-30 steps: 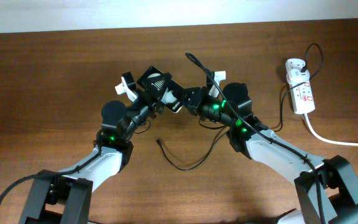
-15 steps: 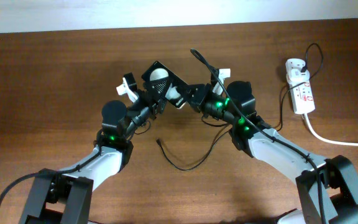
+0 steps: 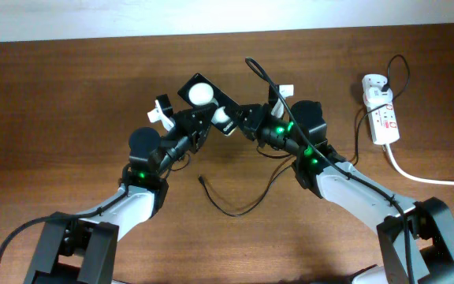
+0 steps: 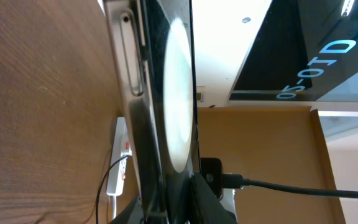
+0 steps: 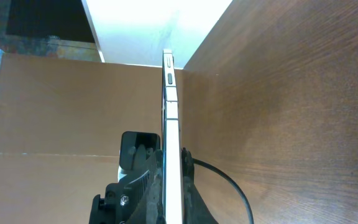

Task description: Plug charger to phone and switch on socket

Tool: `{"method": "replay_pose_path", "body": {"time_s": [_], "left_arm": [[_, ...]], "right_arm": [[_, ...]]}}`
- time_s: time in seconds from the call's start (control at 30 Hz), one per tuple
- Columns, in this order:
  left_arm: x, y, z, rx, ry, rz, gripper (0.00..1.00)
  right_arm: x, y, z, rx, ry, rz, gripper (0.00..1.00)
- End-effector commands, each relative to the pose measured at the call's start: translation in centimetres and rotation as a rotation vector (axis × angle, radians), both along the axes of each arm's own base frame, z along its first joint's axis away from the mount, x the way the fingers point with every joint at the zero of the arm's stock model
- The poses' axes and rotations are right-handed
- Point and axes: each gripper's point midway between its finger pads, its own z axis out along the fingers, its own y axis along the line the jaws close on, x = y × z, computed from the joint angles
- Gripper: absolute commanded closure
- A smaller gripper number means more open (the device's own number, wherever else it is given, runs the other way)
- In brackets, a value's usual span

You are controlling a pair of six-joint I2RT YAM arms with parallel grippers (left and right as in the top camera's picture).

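We find the left gripper (image 3: 189, 118) newly closed on the raised phone (image 3: 210, 102), the right gripper (image 3: 241, 120) clamping it too (charger (image 3: 235, 212) still unplugged), so plugging awaits.

We see the phone (image 4: 166, 112) edge-on and close, with what looks like the socket (image 4: 120, 163) behind it on the table (image 4: 42, 112).

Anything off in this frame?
Yes: the phone sits tilted in the air, on edge between the left gripper and right gripper, while the charger's connector tip lies loose on the table, unplugged.
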Motion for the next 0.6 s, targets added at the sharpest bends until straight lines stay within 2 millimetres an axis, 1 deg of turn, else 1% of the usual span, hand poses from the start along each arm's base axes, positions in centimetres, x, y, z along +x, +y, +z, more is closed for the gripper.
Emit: {"method": "replay_pose_path", "body": {"time_s": [0.0, 0.03, 0.1, 0.13, 0.17, 0.23, 0.27, 0.33, 0.37, 0.43, 0.5, 0.57], "left_arm": [[0.3, 0.6, 1.4, 0.016, -0.068, 0.005, 0.90], [0.3, 0.6, 1.4, 0.016, -0.068, 0.005, 0.91], [0.3, 0.6, 1.4, 0.016, -0.068, 0.005, 0.94], [0.3, 0.6, 1.4, 0.016, -0.068, 0.005, 0.96], [0.3, 0.6, 1.4, 0.016, -0.067, 0.005, 0.98], [0.3, 0.6, 1.4, 0.016, -0.067, 0.005, 1.00], [0.3, 0.6, 1.4, 0.016, -0.068, 0.000, 1.00], [0.3, 0.9, 1.1, 0.018, -0.056, -0.010, 1.00], [0.3, 1.4, 0.5, 0.024, -0.027, -0.020, 1.00], [0.2, 2.1, -0.9, 0.033, 0.037, -0.032, 1.00], [-0.1, 2.6, -2.3, 0.040, 0.106, -0.049, 1.00], [-0.5, 2.8, -3.3, 0.034, 0.163, -0.070, 1.00]], "right_arm": [[-0.3, 0.1, 0.1, -0.032, -0.043, 0.032, 0.96], [-0.4, 0.1, 0.1, -0.031, -0.043, 0.033, 0.96], [-0.5, 0.2, 0.1, -0.033, -0.050, 0.047, 0.66], [-0.6, 0.3, 0.1, -0.041, -0.062, 0.056, 0.55], [-0.7, 0.3, 0.1, -0.043, -0.067, 0.059, 0.42], [-0.8, 0.3, 0.2, -0.038, -0.066, 0.076, 0.31], [-1.0, -0.1, 0.5, -0.043, -0.100, 0.108, 0.27], [-1.2, -0.8, 0.9, -0.056, -0.150, 0.149, 0.22], [-1.3, -1.5, 1.1, -0.060, -0.170, 0.169, 0.21], [-1.2, -2.7, 0.9, -0.087, -0.176, 0.173, 0.20], [-1.6, -3.9, -0.5, -0.162, -0.162, 0.174, 0.20], [-2.5, -4.9, -2.7, -0.266, -0.115, 0.175, 0.20]]}}
